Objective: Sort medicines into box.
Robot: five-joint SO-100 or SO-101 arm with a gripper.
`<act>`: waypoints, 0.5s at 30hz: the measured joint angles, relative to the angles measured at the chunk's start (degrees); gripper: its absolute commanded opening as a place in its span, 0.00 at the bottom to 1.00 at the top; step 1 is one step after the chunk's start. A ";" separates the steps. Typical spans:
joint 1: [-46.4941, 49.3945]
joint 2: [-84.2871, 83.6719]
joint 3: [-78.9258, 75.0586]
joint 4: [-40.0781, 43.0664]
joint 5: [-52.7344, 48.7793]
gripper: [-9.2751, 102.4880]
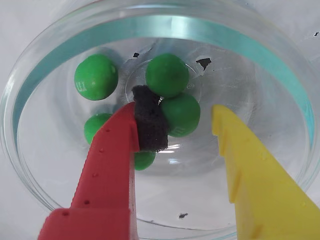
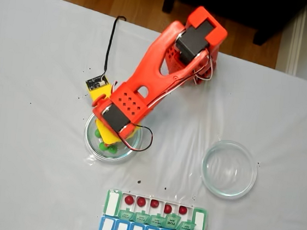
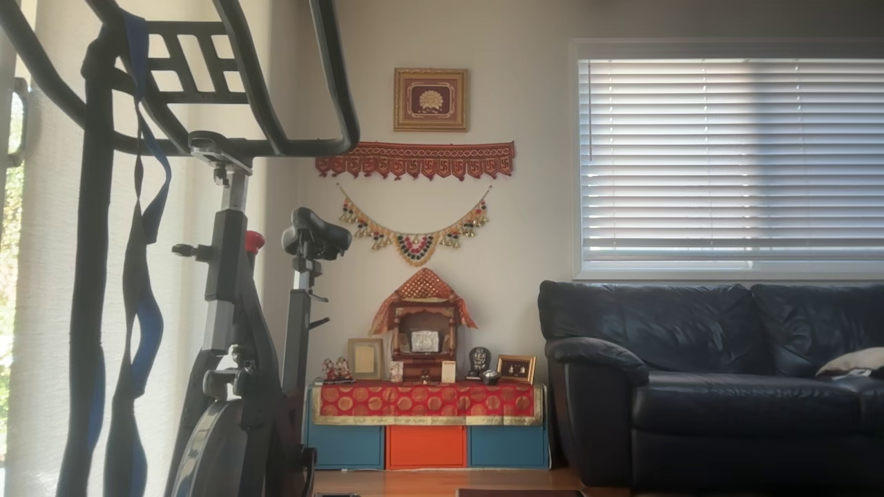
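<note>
In the wrist view the gripper hangs spread wide inside a round glass dish, its red finger with a dark foam pad and its yellow finger apart, pinching nothing. Five green balls lie on the dish floor, one touching the foam pad. In the fixed view that dish sits on the white table under the orange arm, five red balls sit in the open compartments of the green-lidded box, and a second glass dish stands to the right.
</note>
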 measured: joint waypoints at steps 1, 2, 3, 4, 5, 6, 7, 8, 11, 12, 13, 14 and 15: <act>0.00 0.00 0.00 0.00 -0.18 0.23; 0.00 0.00 0.00 0.00 -0.26 0.23; 0.00 0.00 0.00 0.00 -0.26 0.23; 0.00 0.00 0.00 0.00 -0.26 0.23; 0.00 0.00 0.00 0.00 -0.35 0.23; 0.00 0.00 0.00 -0.09 -0.35 0.23; 0.00 0.00 0.00 -0.09 -0.35 0.23; 0.00 0.00 0.00 -0.09 -0.35 0.23; 0.00 0.00 0.00 -0.09 -0.35 0.22; 0.00 0.00 0.00 -0.09 -0.35 0.22; 0.00 0.00 0.00 -0.09 -0.35 0.22; 0.00 0.00 0.00 -0.09 0.00 0.22; 0.00 0.00 0.00 -0.09 0.18 0.22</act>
